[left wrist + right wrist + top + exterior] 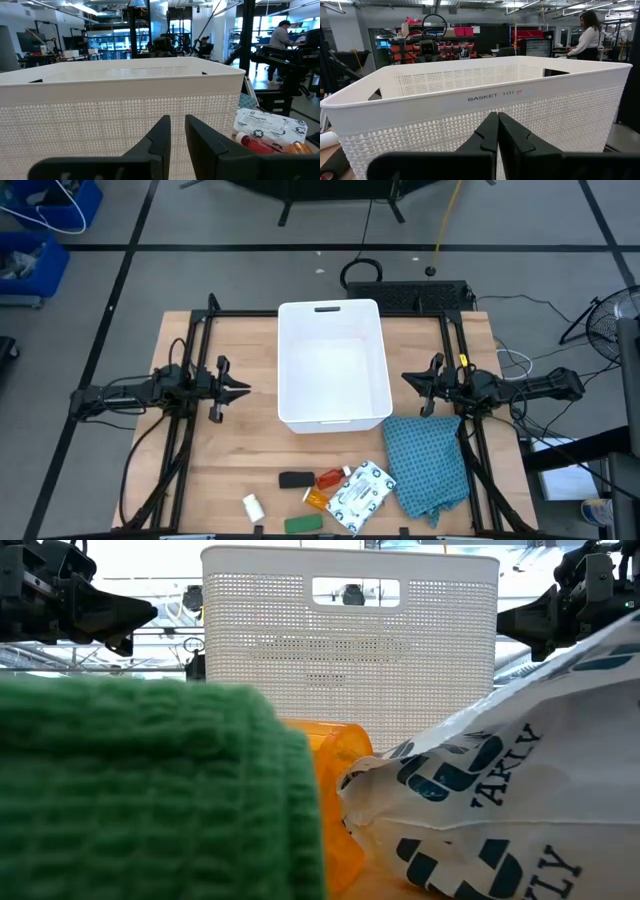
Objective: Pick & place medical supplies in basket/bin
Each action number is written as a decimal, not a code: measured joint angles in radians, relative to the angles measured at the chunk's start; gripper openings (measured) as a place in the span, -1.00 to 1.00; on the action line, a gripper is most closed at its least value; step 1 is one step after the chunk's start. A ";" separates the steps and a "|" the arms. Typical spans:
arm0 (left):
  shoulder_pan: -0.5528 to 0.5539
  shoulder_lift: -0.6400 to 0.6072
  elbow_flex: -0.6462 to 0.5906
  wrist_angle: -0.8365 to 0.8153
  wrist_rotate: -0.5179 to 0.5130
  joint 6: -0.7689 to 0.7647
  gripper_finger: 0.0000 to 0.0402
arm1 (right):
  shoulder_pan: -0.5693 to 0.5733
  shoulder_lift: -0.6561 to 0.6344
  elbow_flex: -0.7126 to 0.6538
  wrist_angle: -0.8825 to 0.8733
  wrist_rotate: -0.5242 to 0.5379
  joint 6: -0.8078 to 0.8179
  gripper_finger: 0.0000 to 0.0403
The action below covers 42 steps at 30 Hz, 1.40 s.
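The white basket [333, 365] stands on the table's middle, its handle slot on the far rim. By the near edge lie the black block [296, 479], red bottle [331, 478], orange vial [316, 498], white patterned packet [362, 493], white little bottle [253, 506] and green flat bar [303, 523]. My left gripper [243, 390] hovers left of the basket with a narrow gap between its fingers [162, 132]. My right gripper [407, 378] hovers right of the basket, fingers shut [497, 131]. Both point at the basket walls and hold nothing. The left wrist view shows the packet [267, 125] and red bottle [257, 144].
A teal waffle-weave cloth [428, 462] lies crumpled at the table's near right, beside the packet. Black frame rails run along the table's left and right sides. Bare wood shows between the basket and the items. People work in the room beyond the table.
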<state>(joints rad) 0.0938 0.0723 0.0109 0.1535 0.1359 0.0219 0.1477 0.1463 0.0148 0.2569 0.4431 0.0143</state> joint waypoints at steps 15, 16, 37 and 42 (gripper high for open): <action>0.000 0.000 0.000 0.000 0.000 0.000 -0.69 | 0.000 0.000 0.000 0.000 0.000 0.000 -1.00; 0.000 0.000 0.000 0.000 0.000 0.000 -0.69 | 0.000 0.000 0.000 0.000 0.000 0.000 -1.00; 0.000 0.000 0.000 0.009 -0.006 -0.238 -0.69 | 0.000 0.000 0.000 0.031 0.000 0.000 -1.00; 0.000 0.000 0.000 0.044 -0.006 -0.238 -0.69 | 0.000 0.000 0.000 0.030 0.000 0.000 -1.00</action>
<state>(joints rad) 0.0937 0.0723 0.0109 0.1980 0.1300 -0.2157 0.1478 0.1461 0.0151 0.2868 0.4429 0.0147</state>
